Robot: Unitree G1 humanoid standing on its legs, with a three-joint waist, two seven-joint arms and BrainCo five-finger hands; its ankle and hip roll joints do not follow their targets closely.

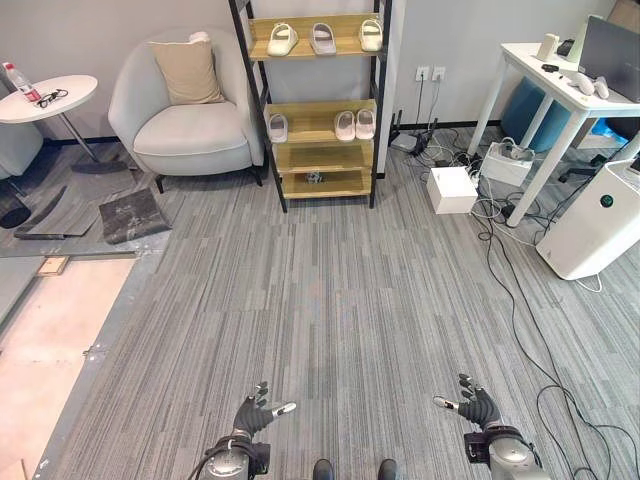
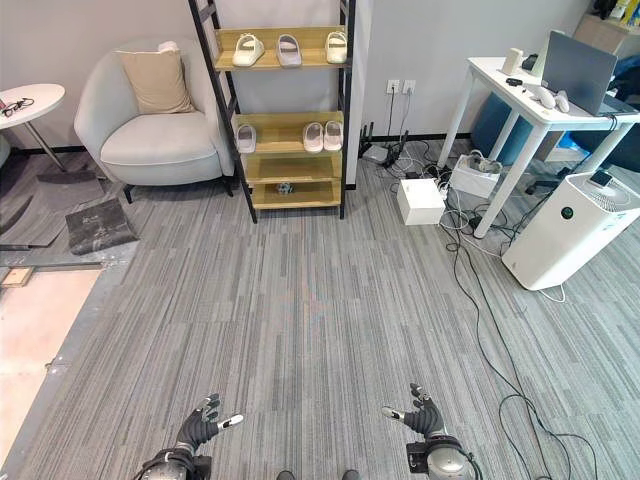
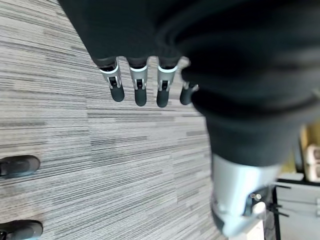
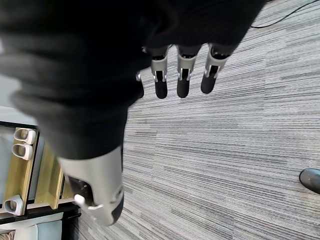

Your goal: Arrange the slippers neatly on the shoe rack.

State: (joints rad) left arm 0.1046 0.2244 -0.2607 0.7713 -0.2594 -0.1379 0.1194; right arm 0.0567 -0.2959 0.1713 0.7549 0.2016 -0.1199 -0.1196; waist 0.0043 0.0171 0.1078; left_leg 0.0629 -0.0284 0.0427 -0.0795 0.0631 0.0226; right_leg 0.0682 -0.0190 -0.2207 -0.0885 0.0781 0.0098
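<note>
Pale slippers [image 1: 283, 40] sit on the shoe rack [image 1: 312, 108], well apart from us; our left hand [image 1: 256, 412] and right hand [image 1: 476, 405] hang wide, empty. Reaching clumsily could knock pairs off.

Shoe rack [image 1: 377, 95] with slippers on two shelves

Three pale slippers [image 1: 322, 38] lie spaced along the top shelf; the next shelf down carries one slipper [image 1: 278, 127] at its left and a pair [image 1: 355, 124] side by side at its right (a small dark object, too small to tell, sits on the lowest shelf).
</note>
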